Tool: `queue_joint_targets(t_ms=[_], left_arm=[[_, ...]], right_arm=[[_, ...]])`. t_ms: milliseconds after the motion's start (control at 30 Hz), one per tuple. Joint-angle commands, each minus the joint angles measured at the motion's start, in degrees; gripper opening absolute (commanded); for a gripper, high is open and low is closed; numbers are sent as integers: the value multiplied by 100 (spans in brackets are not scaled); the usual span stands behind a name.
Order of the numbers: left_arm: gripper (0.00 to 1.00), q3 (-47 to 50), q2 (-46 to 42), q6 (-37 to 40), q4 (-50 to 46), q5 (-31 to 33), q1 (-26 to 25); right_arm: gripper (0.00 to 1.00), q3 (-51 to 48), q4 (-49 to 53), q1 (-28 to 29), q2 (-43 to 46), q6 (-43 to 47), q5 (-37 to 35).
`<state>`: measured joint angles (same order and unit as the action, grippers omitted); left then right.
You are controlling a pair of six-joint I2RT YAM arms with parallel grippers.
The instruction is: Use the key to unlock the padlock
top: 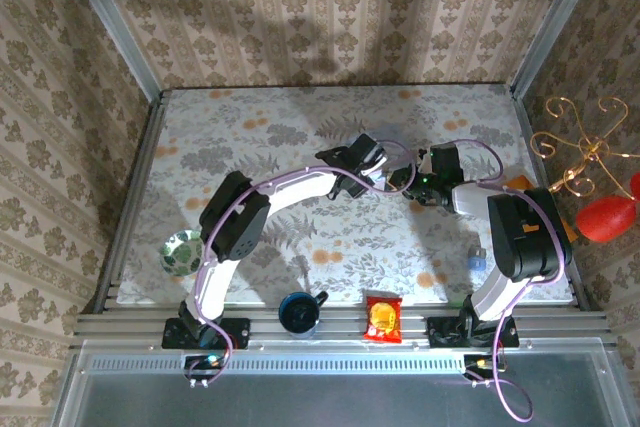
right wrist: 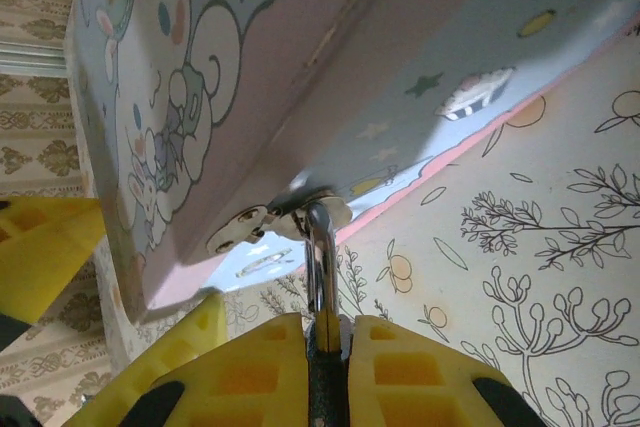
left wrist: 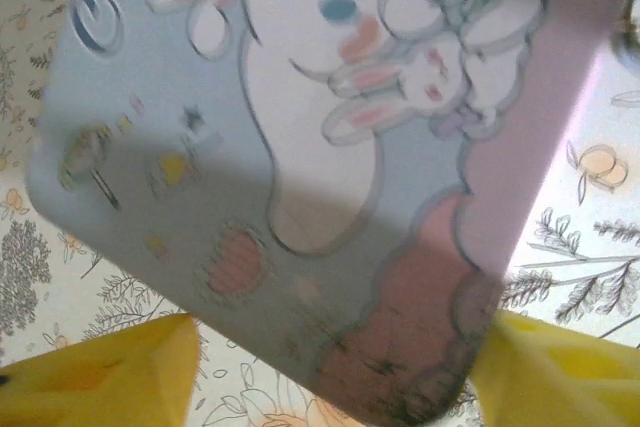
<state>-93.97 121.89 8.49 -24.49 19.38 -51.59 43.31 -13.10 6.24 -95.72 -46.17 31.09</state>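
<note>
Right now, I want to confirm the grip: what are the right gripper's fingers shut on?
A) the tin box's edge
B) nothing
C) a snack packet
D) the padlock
D: in the right wrist view the right gripper is shut on the padlock, whose silvery shackle runs up into the hasp of the tin box.

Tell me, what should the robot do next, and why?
Probably close the left gripper on the tin box to steady it. Its fingers stand apart either side of the box's corner, while the right gripper is shut on the padlock, whose shackle runs through the box's clasp.
</note>
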Motion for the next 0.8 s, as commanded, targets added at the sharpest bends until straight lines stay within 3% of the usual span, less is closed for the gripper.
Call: queue_joint_targets(t_ms=[0,300,500,767], left_arm=[[64,-169,185,-108,-384,164,149],[64,-115,103,-233,-360,104,146],[64,-103,99,-297,-367,78,129],[65,-178,168,-345,-372,62,130]], right_arm=[[0,-16,-97,-100,-46,57,295],[21,-294,-659,-123,-221,4,573],[22,-525,-1439,-115,-375,-381,615],[20,-625,-1379,-114,-274,-330,560]])
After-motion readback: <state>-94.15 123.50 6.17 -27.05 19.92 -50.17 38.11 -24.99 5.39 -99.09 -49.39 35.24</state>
